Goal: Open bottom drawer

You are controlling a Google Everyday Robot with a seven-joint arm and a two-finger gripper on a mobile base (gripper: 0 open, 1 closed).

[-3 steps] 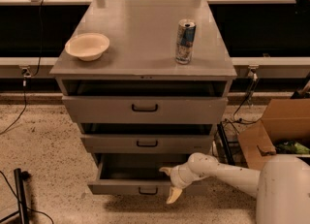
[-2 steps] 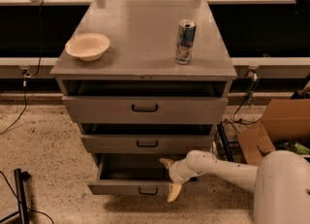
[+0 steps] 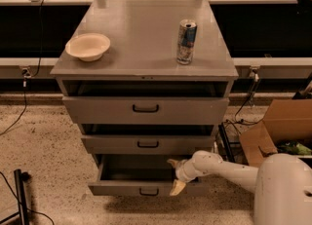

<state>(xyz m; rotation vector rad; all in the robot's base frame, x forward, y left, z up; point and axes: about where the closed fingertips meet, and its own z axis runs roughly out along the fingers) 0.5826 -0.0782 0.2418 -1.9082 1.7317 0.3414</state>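
Bottom drawer (image 3: 122, 188): lowest of three in the grey desk (image 3: 141, 34), stands partway out, shallow and wide, with a flat matte front, a small black bar handle (image 3: 148, 191) and a dark hollow inside.

Pincer (image 3: 174, 175): at the drawer's right end, two tan tapered fingers spread apart, one over the hollow, the other in front of the panel; hangs from a smooth white rounded arm (image 3: 229, 168).

Middle drawer (image 3: 112, 144) and top drawer (image 3: 107, 109): same grey, also with black handles.

On the smooth desk top: a shallow cream bowl (image 3: 87, 46) at left, and at right an upright blue-and-silver can (image 3: 186, 42) whose lettering cannot be read.

Brown cardboard box (image 3: 280, 121) at right, flaps open, on the speckled floor (image 3: 44, 141).
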